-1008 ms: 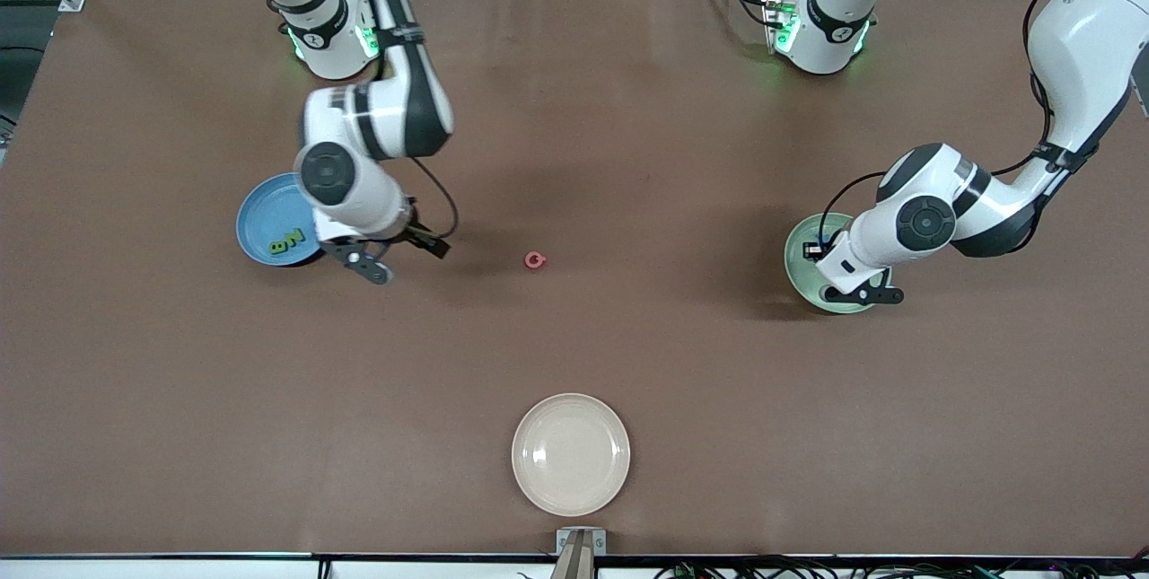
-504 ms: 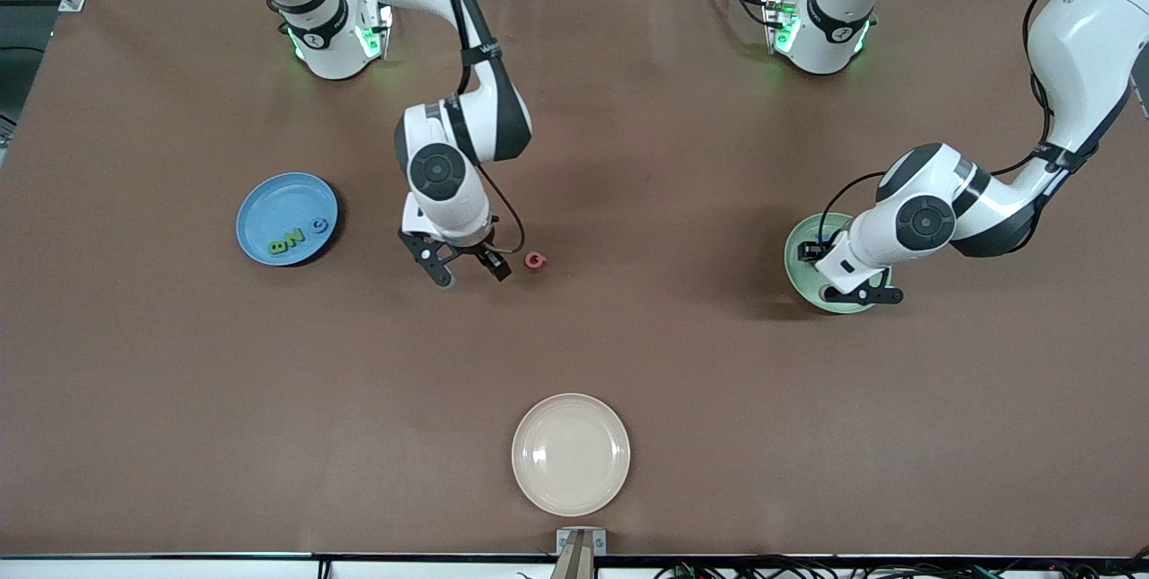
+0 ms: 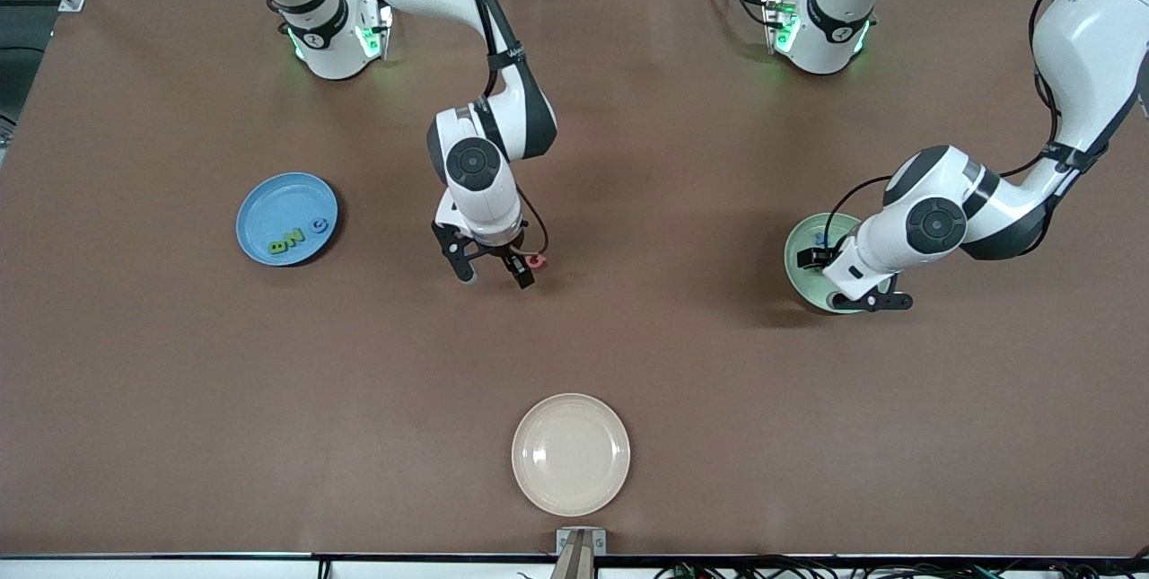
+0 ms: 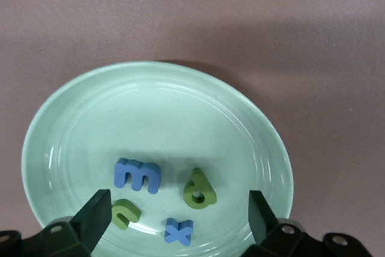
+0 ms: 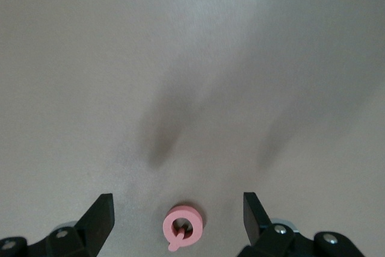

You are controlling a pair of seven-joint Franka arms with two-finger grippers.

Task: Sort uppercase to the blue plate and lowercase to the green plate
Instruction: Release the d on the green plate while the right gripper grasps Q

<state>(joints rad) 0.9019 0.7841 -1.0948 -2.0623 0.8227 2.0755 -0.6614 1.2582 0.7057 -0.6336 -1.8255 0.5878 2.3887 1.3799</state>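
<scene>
The blue plate [image 3: 278,202] lies toward the right arm's end and holds a green B [image 3: 278,247], a green N [image 3: 294,237] and a blue G [image 3: 320,224]. The pink Q [image 3: 536,261] lies on the bare table. My right gripper [image 3: 495,278] hangs open just above it; in the right wrist view the Q [image 5: 183,228] lies between the spread jaws of that gripper [image 5: 177,209]. My left gripper [image 3: 869,301] is open and empty over the green plate [image 3: 802,258]. That plate [image 4: 150,106] holds a blue m [image 4: 137,176], an olive n [image 4: 125,214], a green p [image 4: 200,189] and a blue x [image 4: 179,231].
A cream-white plate [image 3: 571,454] lies near the table's front edge, nearer to the camera than the Q. The brown table [image 3: 179,381] spreads wide around the three plates.
My right arm has swung from over the blue plate to above the pink Q, uncovering the blue G in that plate. My left arm has barely shifted over the green plate.
</scene>
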